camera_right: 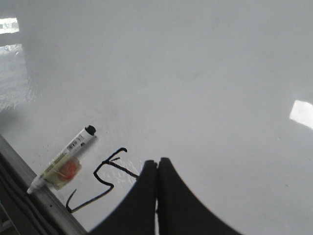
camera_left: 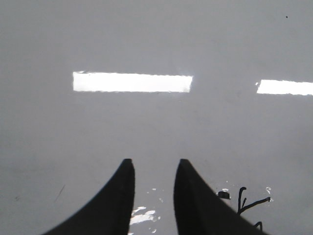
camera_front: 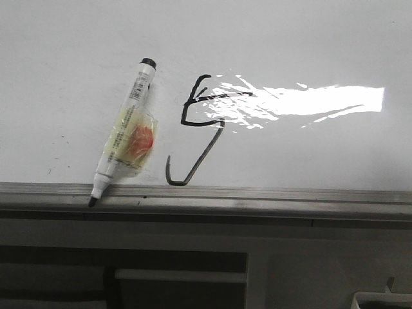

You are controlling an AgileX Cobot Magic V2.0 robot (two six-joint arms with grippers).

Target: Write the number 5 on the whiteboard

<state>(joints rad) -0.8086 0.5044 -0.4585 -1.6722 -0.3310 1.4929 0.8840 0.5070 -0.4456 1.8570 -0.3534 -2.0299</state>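
The whiteboard (camera_front: 309,45) fills the front view, glossy white with a glare patch. The number 5 (camera_front: 196,122) is drawn on it in thin black marker, crooked, its long slanted tail ending in a small hook near the frame rail (camera_front: 257,195). It also shows in the right wrist view (camera_right: 105,178) and partly in the left wrist view (camera_left: 244,201). A white marker (camera_front: 122,138) with tape round its barrel lies on the board left of the figure, tip over the rail. My left gripper (camera_left: 152,164) is open and empty above the board. My right gripper (camera_right: 157,161) is shut and empty, beside the figure.
Below the rail in the front view is a grey table edge with dark openings (camera_front: 129,283). Bright light reflections lie on the board (camera_left: 132,82). The marker also shows in the right wrist view (camera_right: 61,161), and its black cap end in the left wrist view (camera_left: 224,195).
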